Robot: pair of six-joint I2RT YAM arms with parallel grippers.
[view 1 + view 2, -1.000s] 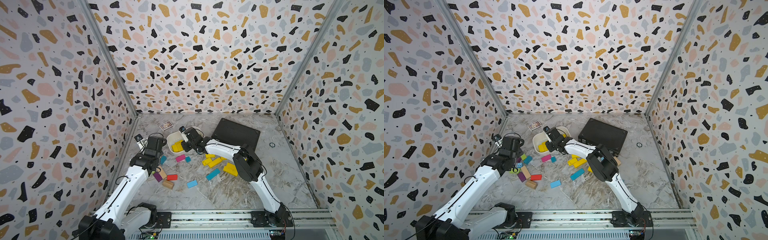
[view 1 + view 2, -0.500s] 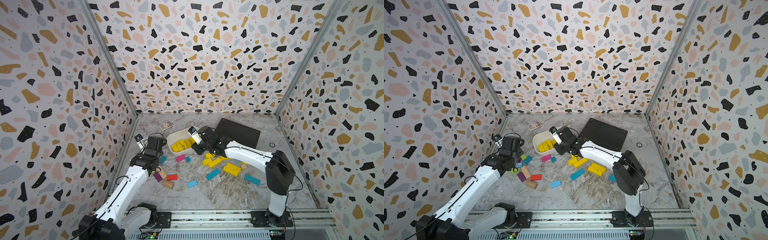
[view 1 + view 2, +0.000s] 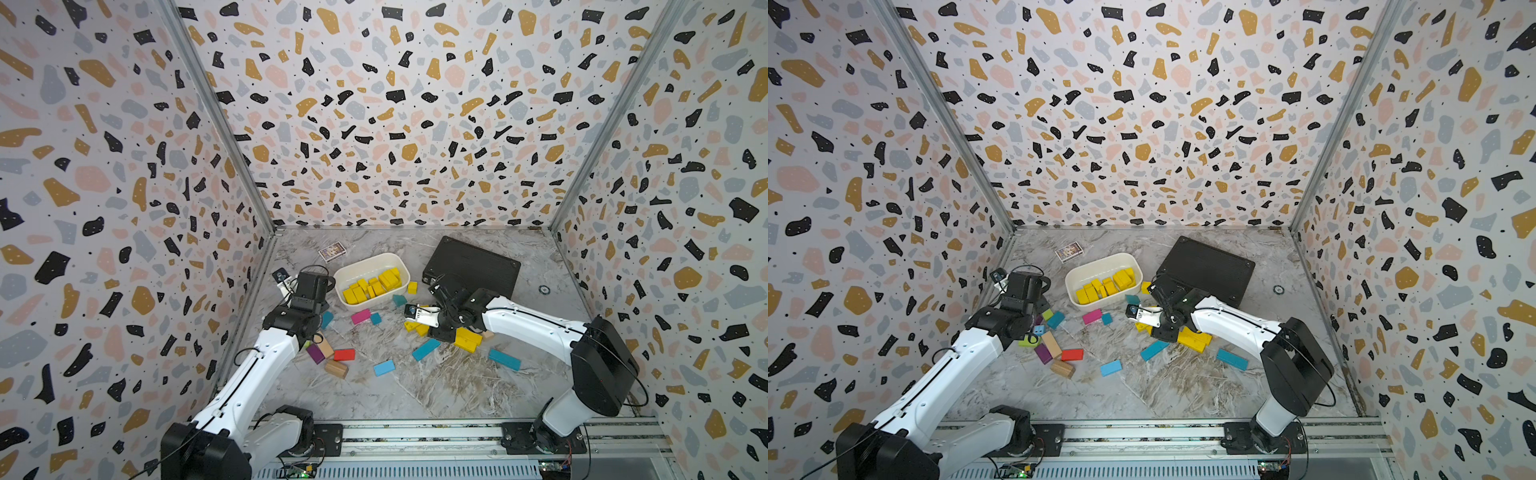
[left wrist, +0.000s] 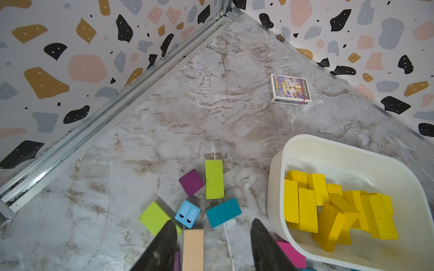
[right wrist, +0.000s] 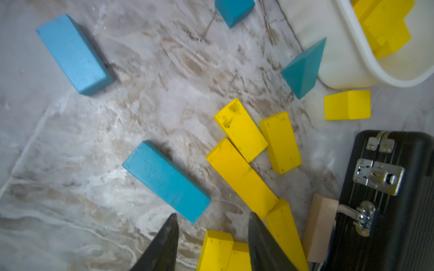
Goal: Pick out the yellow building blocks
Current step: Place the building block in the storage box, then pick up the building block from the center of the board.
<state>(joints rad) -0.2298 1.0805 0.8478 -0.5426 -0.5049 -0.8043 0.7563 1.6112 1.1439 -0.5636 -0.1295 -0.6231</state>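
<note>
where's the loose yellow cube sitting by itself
In both top views the yellow cube sits towards the back, between the white tub and the black case.

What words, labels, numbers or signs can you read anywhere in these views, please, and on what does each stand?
No text reads clearly enough to quote.
Small printed box: lettering and a QR-style square on its face, too blurred to read.
Light blue cube: drawn window shapes only, no letters.

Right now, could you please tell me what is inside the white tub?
Inside the white tub lies a loose pile of yellow building blocks, bars and shorter pieces, spread along most of the tub's length. Whatever sits beneath the pile is covered.
</note>
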